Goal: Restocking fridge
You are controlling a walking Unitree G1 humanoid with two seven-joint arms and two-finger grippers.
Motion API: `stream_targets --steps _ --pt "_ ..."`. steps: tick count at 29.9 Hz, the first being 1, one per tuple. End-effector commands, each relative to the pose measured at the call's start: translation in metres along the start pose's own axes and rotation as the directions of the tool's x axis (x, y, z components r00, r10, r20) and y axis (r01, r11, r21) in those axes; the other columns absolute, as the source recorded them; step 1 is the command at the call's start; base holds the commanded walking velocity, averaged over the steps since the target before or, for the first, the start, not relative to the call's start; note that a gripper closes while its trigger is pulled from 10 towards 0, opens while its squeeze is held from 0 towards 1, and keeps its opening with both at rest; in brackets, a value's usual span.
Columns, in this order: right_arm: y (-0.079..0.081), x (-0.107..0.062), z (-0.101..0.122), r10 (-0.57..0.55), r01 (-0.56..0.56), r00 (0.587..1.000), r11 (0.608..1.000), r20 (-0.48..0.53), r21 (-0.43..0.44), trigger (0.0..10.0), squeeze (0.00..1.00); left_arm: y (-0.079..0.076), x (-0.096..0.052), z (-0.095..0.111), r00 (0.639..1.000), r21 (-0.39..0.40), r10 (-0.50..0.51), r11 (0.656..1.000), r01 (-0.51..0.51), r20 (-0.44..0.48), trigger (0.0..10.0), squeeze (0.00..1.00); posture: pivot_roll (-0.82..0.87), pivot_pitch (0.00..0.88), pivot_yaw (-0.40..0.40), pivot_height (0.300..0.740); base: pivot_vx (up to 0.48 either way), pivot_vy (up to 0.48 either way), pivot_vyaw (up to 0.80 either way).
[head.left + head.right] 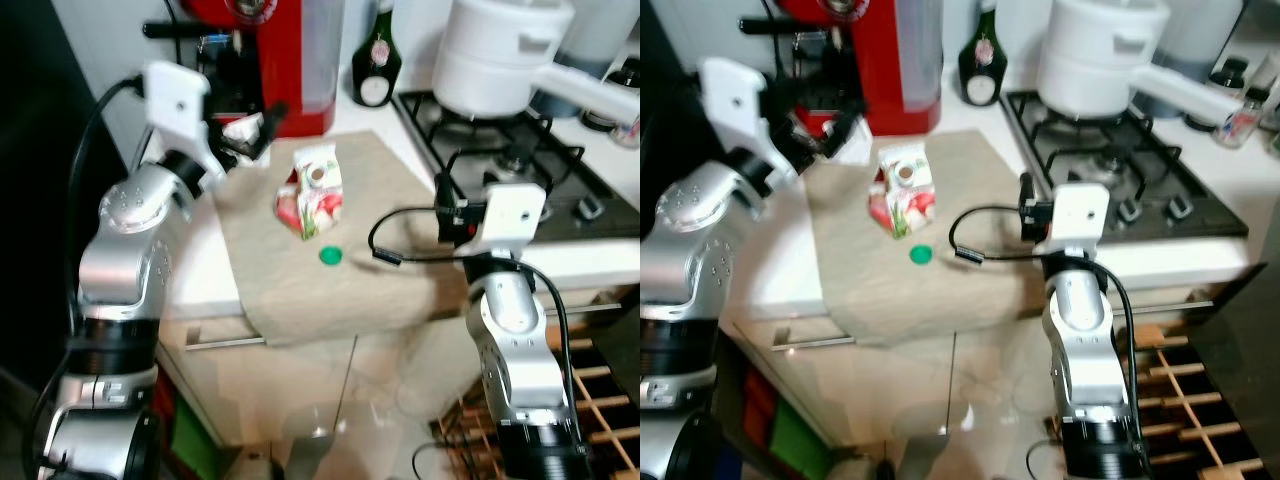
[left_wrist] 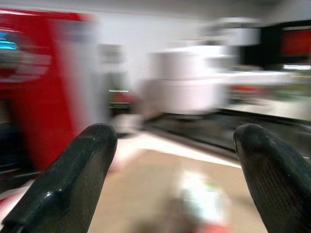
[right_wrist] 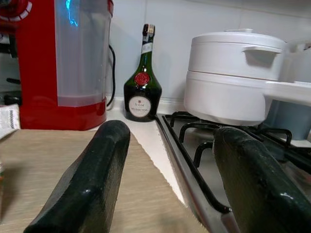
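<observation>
At the kitchen counter (image 1: 215,270), we stand before a small carton (image 1: 311,192) upright on the beige mat (image 1: 330,270), near the mat's back edge, its green cap (image 1: 330,256) lying loose just in front of it. Our left gripper (image 1: 250,135) hovers at the mat's back left corner, fingers (image 2: 80,179) spread wide and empty; our right gripper (image 3: 170,179), by the stove (image 1: 520,160), is likewise open and empty. We judge the pickup not yet begun: next, closing on the carton without tipping it.
</observation>
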State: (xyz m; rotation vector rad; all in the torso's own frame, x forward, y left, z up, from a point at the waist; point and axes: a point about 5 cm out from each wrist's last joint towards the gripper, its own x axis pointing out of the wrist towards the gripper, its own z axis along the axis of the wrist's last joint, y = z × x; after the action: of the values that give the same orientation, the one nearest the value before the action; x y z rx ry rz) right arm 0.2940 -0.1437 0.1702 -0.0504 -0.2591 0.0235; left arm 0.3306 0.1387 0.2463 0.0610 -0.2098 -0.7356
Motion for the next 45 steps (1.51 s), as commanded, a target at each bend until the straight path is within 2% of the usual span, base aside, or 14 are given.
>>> stream_targets --steps 1,3,7,16,23,24,27,32,37,45 --pt "-0.002 0.001 0.004 -0.014 0.014 1.000 1.000 0.013 -0.008 10.0 0.00 -0.002 0.000 -0.011 0.994 -0.030 -0.093 0.995 0.092 -0.051 10.0 0.00 -0.08 0.012 0.029 0.736 0.000 0.000 0.00" --pt "-0.002 0.001 0.004 -0.014 0.014 1.000 1.000 0.013 -0.008 10.0 0.00 -0.001 0.000 -0.013 0.993 -0.024 -0.098 0.995 0.097 -0.060 10.0 0.00 -0.08 0.012 0.029 0.736 0.000 0.000 0.00" --pt "-0.002 0.000 0.004 -0.015 0.015 1.000 1.000 0.009 -0.007 10.0 0.00 0.014 0.004 -0.019 0.993 -0.075 -0.101 0.993 0.096 -0.068 10.0 0.00 -0.09 0.016 0.031 0.736 0.000 0.000 0.00" --pt "0.000 0.001 0.002 -0.004 0.004 1.000 1.000 0.001 -0.005 10.0 0.00 0.026 0.005 -0.032 0.992 -0.112 -0.078 0.992 0.066 -0.101 10.0 0.00 -0.09 0.006 0.023 0.736 0.000 0.000 0.00" --pt "0.001 0.000 0.001 0.006 -0.006 1.000 1.000 -0.003 -0.008 10.0 0.00 0.043 0.007 -0.034 0.996 -0.090 0.019 0.996 -0.027 -0.090 10.0 0.00 -0.10 0.000 0.018 0.736 0.000 0.000 0.00" --pt "0.001 -0.001 0.001 0.008 -0.008 1.000 1.000 -0.003 -0.010 10.0 0.00 0.049 0.009 -0.031 0.995 -0.086 0.062 0.994 -0.069 -0.072 10.0 0.00 -0.10 0.000 0.017 0.736 0.000 0.000 0.00" --pt "0.000 -0.001 0.001 0.010 -0.010 1.000 1.000 -0.003 -0.014 10.0 0.00 0.055 0.010 -0.024 0.995 -0.089 0.096 0.991 -0.099 -0.039 10.0 0.00 -0.11 0.000 0.015 0.736 0.000 0.000 0.00" --pt "0.000 -0.003 0.001 0.013 -0.013 1.000 1.000 -0.007 -0.017 10.0 0.00 0.056 0.013 -0.013 0.995 -0.088 0.095 0.992 -0.093 0.010 10.0 0.00 -0.11 0.000 0.014 0.736 0.000 0.000 0.00" --pt "0.000 -0.003 0.000 0.014 -0.015 1.000 1.000 -0.013 -0.016 10.0 0.00 0.050 0.017 -0.001 0.996 -0.080 0.062 0.995 -0.056 0.071 10.0 0.00 -0.10 0.005 0.013 0.736 0.000 0.000 0.00" --pt "0.001 -0.004 -0.001 0.022 -0.022 1.000 1.000 -0.019 -0.014 10.0 0.00 0.053 0.020 -0.014 0.995 -0.093 0.095 0.991 -0.092 0.023 10.0 0.00 -0.10 0.022 0.008 0.736 0.000 0.000 0.00"
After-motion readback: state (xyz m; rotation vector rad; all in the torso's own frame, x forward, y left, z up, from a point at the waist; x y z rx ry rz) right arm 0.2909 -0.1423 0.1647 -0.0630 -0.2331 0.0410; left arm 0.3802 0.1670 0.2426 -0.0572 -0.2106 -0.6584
